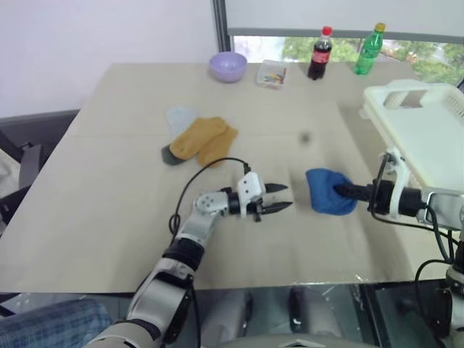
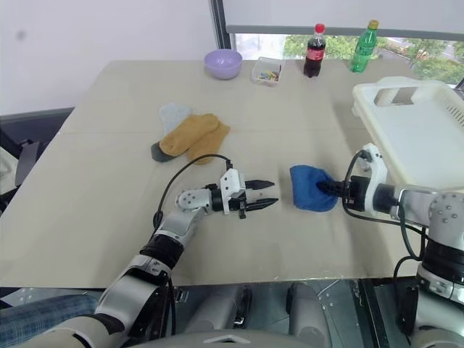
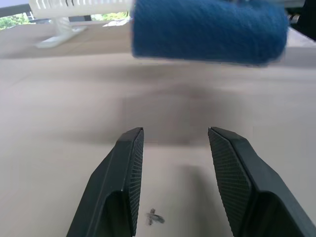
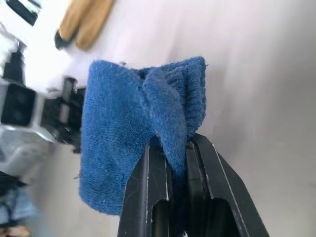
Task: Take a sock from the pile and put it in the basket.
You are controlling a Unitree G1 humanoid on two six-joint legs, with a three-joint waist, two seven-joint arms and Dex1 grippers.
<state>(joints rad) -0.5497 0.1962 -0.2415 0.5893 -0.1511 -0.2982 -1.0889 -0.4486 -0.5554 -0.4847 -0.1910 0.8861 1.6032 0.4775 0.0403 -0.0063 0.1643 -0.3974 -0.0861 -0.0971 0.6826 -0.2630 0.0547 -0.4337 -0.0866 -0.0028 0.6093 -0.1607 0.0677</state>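
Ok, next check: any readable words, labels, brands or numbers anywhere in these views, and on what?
No text can be read in any view.
Dark cola bottle: red label, lettering too small to read.
Green bottle: label too small to read.
Small clear box of coloured bits: no legible print.
Blue sock, basket, lilac bowl, sock pile: plain, no markings visible.
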